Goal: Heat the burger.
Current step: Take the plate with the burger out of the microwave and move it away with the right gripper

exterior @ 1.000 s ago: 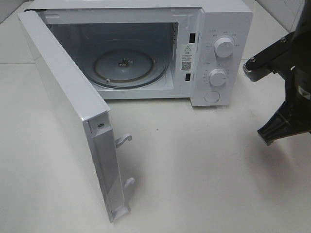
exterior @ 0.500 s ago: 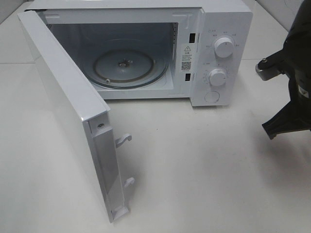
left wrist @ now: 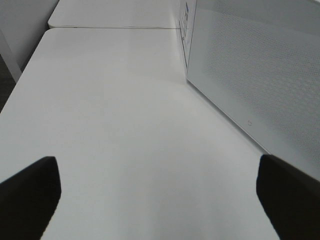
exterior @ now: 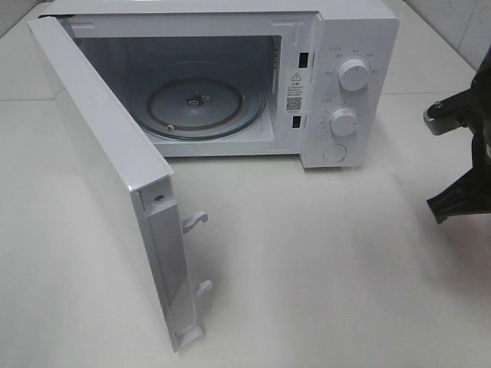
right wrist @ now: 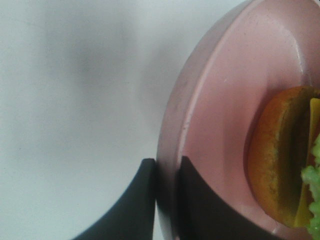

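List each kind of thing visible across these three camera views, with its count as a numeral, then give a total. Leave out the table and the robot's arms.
Microwave, door open: 1
Glass turntable inside it: 1
Round knobs on its panel: 2
Pink plate, its rim pinched by the right gripper: 1
Burger on the plate: 1
Total: 6

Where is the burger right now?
Only the right wrist view shows the burger, sitting on the pink plate whose rim the right gripper pinches.
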`<state>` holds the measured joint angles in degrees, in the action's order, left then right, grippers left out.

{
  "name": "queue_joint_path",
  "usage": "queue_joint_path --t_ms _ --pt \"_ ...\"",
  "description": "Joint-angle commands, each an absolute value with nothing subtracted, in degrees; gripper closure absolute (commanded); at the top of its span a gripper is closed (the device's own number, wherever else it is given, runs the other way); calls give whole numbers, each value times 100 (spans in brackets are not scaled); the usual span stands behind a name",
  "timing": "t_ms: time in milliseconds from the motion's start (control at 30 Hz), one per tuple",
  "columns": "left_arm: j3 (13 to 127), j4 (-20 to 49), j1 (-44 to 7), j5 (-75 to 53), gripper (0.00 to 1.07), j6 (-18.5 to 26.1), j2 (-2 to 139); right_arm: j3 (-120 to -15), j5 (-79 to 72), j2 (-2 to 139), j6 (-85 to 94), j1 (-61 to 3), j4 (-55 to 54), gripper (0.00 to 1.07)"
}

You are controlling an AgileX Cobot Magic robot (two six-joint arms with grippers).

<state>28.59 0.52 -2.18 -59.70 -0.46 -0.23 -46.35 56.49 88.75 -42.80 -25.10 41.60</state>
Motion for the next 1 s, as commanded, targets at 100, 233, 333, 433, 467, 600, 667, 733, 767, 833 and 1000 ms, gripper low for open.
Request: queue_joint_path --t_ms 100,233,333,433,467,600,667,733,767,833,1000 --pt "2848 34 -183 -5942 4 -46 -149 -4349 5655 9076 -4440 -2406 4503 101" --pt "2848 34 -183 -5942 4 -46 -149 -4240 5569 9356 -4566 -2406 4555 101" --pt "2848 34 -183 -5942 4 -46 -149 -4200 5380 9580 -4853 -2406 4698 100" --pt "2848 34 -183 -5942 4 -46 -149 -4194 5323 9672 -5002 -2406 4801 100" --pt "2848 34 -183 -5942 4 -46 -149 -4194 5294 9723 -5053 -2406 4847 100" --pt "2848 34 -183 -5942 4 -46 -149 -4194 5231 9924 -5214 -2406 5025 100" --pt "2848 34 -183 -5942 4 -46 -149 -4194 5197 10010 -5329 -2406 5122 100" --pt "2848 34 -183 -5942 4 -46 -149 -4194 5157 10118 -5443 -2406 5191 100" --pt "2848 34 -183 -5942 4 -46 -149 -4194 5157 10118 -5443 -2406 5191 100" --pt "2848 34 -183 -5942 4 -46 -149 -4194 5076 10250 -5529 -2406 5202 99" --pt "2848 34 -183 -5942 4 -46 -149 -4194 5031 10439 -5810 -2406 5306 98"
